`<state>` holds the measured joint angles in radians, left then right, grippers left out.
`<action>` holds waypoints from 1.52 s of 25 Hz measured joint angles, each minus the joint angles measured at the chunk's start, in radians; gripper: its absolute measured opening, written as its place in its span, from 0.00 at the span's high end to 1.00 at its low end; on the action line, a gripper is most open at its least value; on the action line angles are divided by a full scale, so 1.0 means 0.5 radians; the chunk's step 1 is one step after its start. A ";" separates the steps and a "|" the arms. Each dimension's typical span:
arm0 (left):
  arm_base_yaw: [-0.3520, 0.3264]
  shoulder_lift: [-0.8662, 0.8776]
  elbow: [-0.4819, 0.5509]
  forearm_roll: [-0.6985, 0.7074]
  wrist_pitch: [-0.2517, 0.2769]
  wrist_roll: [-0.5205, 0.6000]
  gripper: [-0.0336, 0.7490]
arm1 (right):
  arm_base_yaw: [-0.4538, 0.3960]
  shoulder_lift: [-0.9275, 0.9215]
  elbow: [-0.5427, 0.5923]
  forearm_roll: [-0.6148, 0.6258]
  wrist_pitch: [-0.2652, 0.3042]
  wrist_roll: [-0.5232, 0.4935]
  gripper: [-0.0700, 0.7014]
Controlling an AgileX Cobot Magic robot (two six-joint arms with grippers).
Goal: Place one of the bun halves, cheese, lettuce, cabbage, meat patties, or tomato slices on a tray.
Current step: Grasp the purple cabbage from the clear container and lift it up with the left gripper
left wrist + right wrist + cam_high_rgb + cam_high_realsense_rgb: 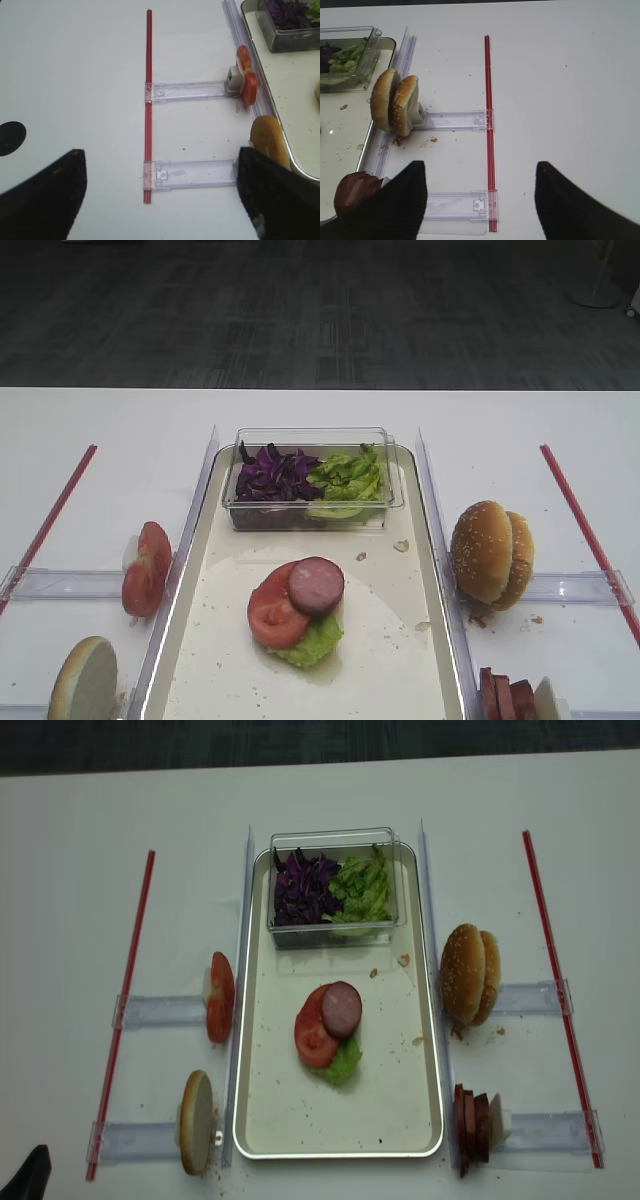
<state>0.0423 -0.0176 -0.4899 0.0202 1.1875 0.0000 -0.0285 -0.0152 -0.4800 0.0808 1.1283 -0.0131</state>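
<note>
Writing: none legible. Tray (425, 1065) holds one stack: lettuce (343, 1065), two tomato slices (311, 1035), one patty (342, 1009); tub (335, 928) of cabbage (301, 890) behind. White table (80, 870), dark floor (320, 310). Two buns (470, 974) right. Left gripper (160, 192) and right gripper (480, 195) both spread, empty.

White table (320, 420); clear plastic tub (333, 840) at tray's far end; red strips (125, 990) and clear plastic holders (150, 1012) on both sides.
</note>
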 joint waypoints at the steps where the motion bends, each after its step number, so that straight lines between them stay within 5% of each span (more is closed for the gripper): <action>1: 0.000 0.000 0.000 0.000 0.000 0.000 0.24 | 0.000 0.000 0.000 0.000 0.000 0.000 0.28; 38: 0.000 0.000 0.000 0.000 0.000 0.000 0.24 | 0.000 0.000 0.000 0.000 0.000 0.000 0.42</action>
<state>0.0423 -0.0176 -0.4899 0.0202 1.1875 0.0000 -0.0285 -0.0152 -0.4800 0.0808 1.1283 -0.0131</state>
